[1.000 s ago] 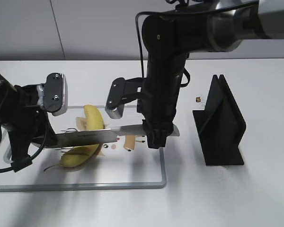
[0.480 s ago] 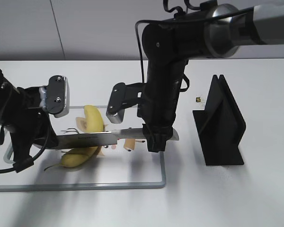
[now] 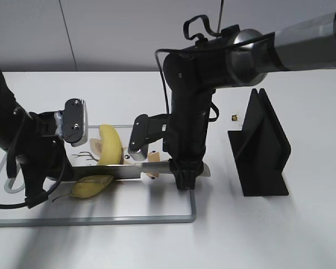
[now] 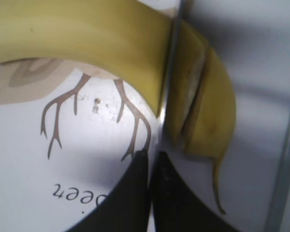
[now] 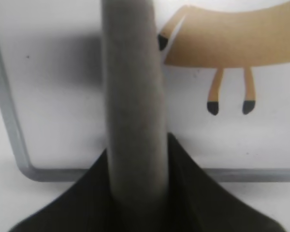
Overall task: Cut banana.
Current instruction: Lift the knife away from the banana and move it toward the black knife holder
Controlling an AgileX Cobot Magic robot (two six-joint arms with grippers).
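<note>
The yellow banana [image 3: 110, 147] lies on a white cutting board [image 3: 157, 208]. A knife blade [image 3: 115, 172] runs crosswise through it, with the stem-end piece [image 3: 93, 186] on the near side. In the left wrist view the blade [image 4: 169, 87] is edge-on between the banana's body [image 4: 87, 34] and the stem-end piece [image 4: 210, 111]. My left gripper [image 3: 60, 172] [image 4: 151, 157] is shut, and the blade runs into the gap between its fingertips. My right gripper [image 3: 186, 178] [image 5: 134, 162] is shut on the knife's grey handle [image 5: 133, 87].
The board has a grey metal rim [image 5: 9, 121] and printed deer drawings [image 4: 63, 111]. A small pale banana bit [image 3: 153, 169] lies by the blade. A black upright stand [image 3: 261, 147] is right of the board, with a tiny object [image 3: 234, 117] behind it.
The knife has gone lower into the banana and both arms have sunk with it. The left wrist has shifted a little right, toward the banana.
</note>
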